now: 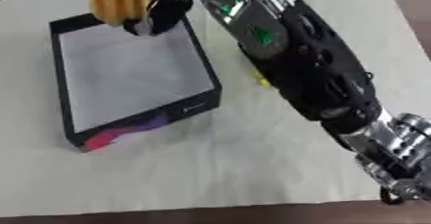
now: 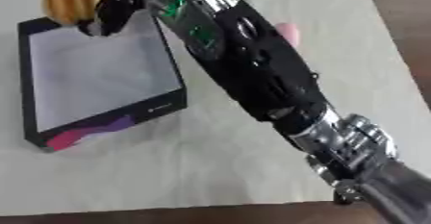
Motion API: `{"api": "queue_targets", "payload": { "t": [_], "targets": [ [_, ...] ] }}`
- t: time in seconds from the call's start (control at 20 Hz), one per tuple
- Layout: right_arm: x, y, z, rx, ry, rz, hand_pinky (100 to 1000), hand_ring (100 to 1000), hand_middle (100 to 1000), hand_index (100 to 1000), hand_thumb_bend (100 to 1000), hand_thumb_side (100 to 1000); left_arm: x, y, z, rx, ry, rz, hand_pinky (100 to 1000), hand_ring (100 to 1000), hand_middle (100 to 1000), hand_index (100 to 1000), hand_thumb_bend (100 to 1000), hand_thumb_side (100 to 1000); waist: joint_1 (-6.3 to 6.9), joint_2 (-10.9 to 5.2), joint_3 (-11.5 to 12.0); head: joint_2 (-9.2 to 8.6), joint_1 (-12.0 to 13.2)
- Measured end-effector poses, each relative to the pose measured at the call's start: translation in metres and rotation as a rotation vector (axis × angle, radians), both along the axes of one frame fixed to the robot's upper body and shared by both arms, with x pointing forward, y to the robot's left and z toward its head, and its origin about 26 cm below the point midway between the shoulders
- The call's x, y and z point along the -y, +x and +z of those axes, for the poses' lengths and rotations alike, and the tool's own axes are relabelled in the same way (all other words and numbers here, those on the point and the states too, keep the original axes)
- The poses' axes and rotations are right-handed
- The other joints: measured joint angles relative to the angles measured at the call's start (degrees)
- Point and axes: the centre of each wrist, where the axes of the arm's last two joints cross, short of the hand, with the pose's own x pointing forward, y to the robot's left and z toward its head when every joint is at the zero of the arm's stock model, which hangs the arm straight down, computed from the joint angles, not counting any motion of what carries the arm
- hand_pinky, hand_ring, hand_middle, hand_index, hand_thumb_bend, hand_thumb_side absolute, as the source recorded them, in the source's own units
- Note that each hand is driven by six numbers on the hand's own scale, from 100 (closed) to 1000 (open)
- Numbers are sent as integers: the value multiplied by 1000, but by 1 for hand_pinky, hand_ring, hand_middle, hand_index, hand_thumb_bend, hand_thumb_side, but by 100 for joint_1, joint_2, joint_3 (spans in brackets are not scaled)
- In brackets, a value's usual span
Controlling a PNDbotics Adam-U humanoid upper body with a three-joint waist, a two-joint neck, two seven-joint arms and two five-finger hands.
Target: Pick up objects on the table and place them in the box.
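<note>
A black box [image 1: 60, 74] with a pale grey inside lies on the table at the left. My right arm reaches across from the lower right. Its hand [image 1: 156, 14] is shut on a tan, ribbed, bread-like object [image 1: 120, 2], held above the box's far edge. A small yellow thing [image 1: 262, 80] peeks out beside the forearm, right of the box. A pink thing [image 2: 287, 33] shows behind the arm in the right eye view. My left hand is not visible.
The table wears a pale cloth [image 1: 210, 170] with its front edge near the bottom of the view. The box's near wall carries a red and purple mark [image 1: 118, 134]. My forearm [image 1: 303, 69] hides much of the table's right middle.
</note>
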Motion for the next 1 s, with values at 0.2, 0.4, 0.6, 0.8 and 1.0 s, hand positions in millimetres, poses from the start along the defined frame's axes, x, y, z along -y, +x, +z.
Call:
{"api": "queue_targets", "payload": {
  "t": [0.2,0.4,0.6,0.8,1.0],
  "targets": [
    [-3,1,-7,-33,-45,21,699,618,553,701,390,100,0,0,0,0,0,0,777,852,875,864,430,637,0,0,7,0,0],
    [-5,4,-13,-61,-87,43,781,752,684,816,469,263,0,0,0,0,0,0,777,852,874,863,430,637,-1,0,27,1,-2],
    [-4,10,-17,-60,-95,37,823,825,769,865,527,350,0,0,0,1,0,0,777,852,874,863,432,638,-1,0,32,1,-2],
    [-3,15,-22,-42,-115,24,837,851,797,877,566,381,0,0,0,1,0,0,778,852,874,863,434,637,-1,0,34,1,-11],
    [-1,18,-25,-41,-126,19,839,855,811,878,571,382,0,0,0,1,-1,0,778,852,874,863,434,639,-1,0,34,-6,-35]
  ]
}}
